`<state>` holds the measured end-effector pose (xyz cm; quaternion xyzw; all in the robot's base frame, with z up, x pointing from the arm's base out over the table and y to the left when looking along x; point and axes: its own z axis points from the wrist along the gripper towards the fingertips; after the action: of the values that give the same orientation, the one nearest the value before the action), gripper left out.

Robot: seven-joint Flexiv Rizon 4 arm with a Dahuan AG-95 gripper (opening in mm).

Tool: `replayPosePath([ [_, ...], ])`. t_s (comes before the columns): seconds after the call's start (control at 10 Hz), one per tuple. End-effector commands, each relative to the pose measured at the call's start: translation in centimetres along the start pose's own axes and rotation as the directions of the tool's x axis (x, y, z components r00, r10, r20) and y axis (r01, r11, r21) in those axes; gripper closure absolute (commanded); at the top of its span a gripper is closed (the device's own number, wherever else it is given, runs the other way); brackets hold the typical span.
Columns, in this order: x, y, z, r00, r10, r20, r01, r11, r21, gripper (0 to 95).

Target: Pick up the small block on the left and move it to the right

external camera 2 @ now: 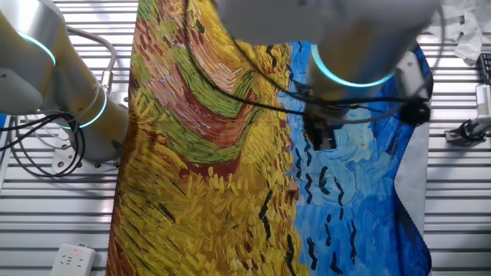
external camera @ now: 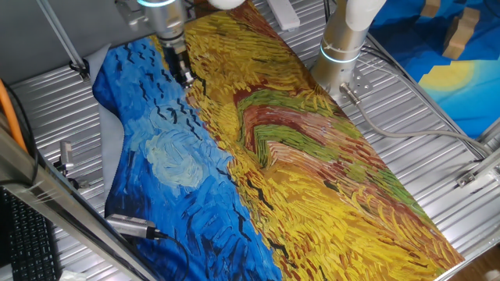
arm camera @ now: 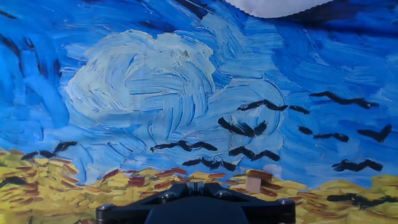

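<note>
A small tan block (arm camera: 253, 182) stands on the painted cloth (arm camera: 143, 87), where the blue sky meets the yellow field. It also shows as a small speck in the other fixed view (external camera 2: 293, 186). I cannot pick it out in the one fixed view. My gripper (arm camera: 194, 186) hovers well above the cloth, just left of the block in the hand view and apart from it. Its fingers are closed together with nothing between them. The gripper also shows in the one fixed view (external camera: 185, 76) and in the other fixed view (external camera 2: 323, 139).
A second arm's base (external camera: 342, 48) stands beside the cloth on the slatted metal table (external camera: 406, 101). A metal tool (external camera: 131, 226) lies at the cloth's edge. A power strip (external camera 2: 73, 259) sits near the table corner. White material (arm camera: 273, 5) lies past the cloth's far edge.
</note>
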<state>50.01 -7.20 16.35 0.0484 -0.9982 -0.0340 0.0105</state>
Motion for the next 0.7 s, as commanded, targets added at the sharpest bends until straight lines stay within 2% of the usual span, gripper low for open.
replayPosePath([
  [0.1, -0.24, 0.04, 0.15, 1.000, -0.002, 0.015, 0.002, 1.000, 0.014, 95.0],
  [0.4, 0.05, -0.25, -0.32, 1.000, -0.015, 0.021, 0.014, 1.000, 0.016, 95.0],
  [0.7, 0.28, -0.47, -0.66, 0.999, -0.037, 0.014, 0.036, 0.999, 0.014, 95.0],
])
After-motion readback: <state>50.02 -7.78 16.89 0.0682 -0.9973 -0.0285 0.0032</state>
